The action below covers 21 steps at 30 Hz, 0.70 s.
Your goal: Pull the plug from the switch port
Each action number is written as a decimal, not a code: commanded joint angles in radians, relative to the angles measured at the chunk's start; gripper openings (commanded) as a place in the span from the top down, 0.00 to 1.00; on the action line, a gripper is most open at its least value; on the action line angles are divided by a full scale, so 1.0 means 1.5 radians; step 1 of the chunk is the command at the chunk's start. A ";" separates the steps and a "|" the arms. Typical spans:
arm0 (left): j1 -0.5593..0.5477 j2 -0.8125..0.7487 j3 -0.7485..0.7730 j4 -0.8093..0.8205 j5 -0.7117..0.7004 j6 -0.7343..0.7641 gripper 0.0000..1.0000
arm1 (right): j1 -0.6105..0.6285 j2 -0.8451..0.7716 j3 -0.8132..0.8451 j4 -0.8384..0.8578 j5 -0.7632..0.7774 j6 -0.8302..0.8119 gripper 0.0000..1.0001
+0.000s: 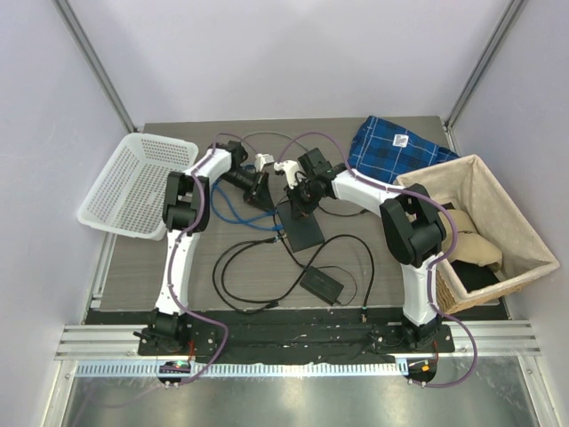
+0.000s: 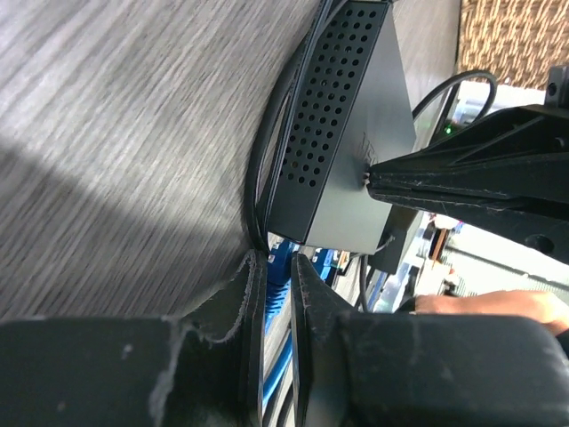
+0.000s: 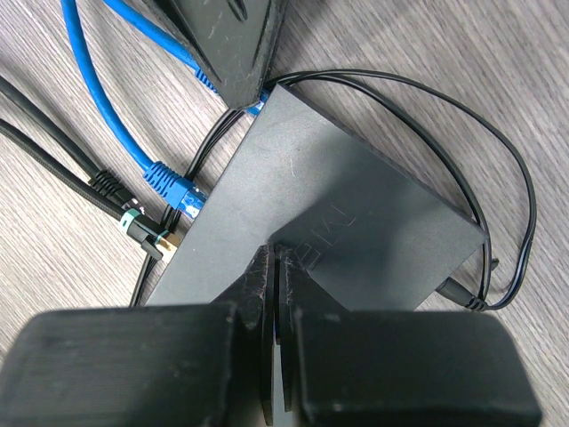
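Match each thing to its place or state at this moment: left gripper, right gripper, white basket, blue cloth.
1. left gripper
2. right gripper
3. white basket
4. blue cloth

A. far right corner of the table
B. tips shut, pressing on top of the switch
C. left side of the table
D. closed on the blue plug at the switch's edge

Pairs: 1-D, 2-B, 3-C, 4-A

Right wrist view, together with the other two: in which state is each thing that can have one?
left gripper: jaws closed on the gripped blue plug.
gripped blue plug: at the switch edge, seemingly not yet out.
right gripper: jaws shut, tips pressing the switch top.
second blue plug: seated in the switch.
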State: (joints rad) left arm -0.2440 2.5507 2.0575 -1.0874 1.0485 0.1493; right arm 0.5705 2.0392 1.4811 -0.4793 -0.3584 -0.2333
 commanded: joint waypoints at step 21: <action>-0.007 0.025 0.085 -0.235 -0.103 0.250 1.00 | 0.009 0.065 -0.036 -0.029 0.069 -0.028 0.99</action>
State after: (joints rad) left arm -0.2447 2.5656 2.1014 -1.2617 1.0256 0.4297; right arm 0.5808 2.0380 1.4769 -0.4728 -0.3656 -0.2371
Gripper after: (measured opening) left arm 0.156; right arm 0.029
